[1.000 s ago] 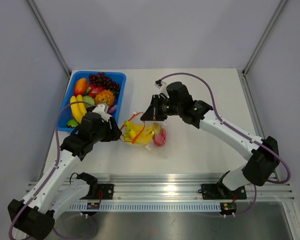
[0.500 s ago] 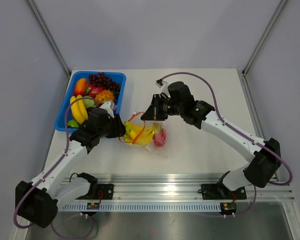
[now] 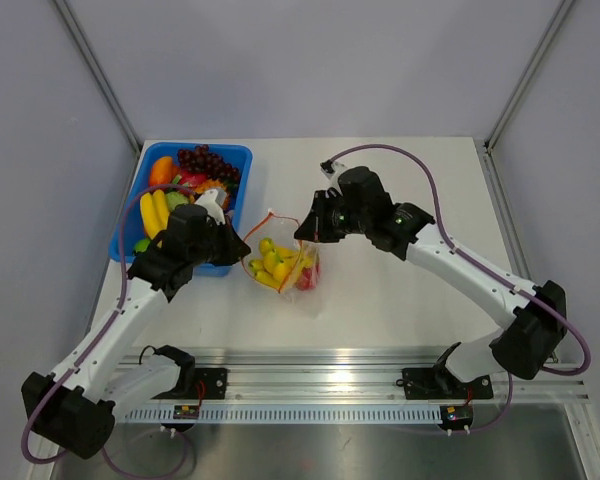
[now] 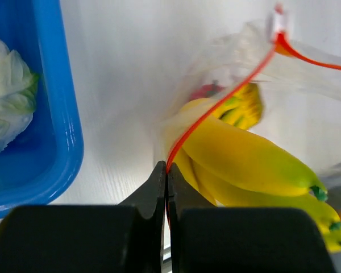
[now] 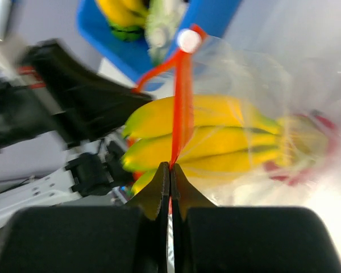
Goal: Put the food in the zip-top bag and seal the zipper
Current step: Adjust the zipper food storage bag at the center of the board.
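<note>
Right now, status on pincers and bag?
Shut on zipper: left pincer, right pincer. Food in bag, mouth part open. Nothing in the way.

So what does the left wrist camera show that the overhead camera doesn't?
Only the left wrist view shows, close up, the left end effector shut on the thin red-orange zipper. Only the overhead view shows the right end effector at the bag's other side, plus the grapes in the blue tray. Both show yellow bananas inside the clear bag, and part of that tray.
</note>
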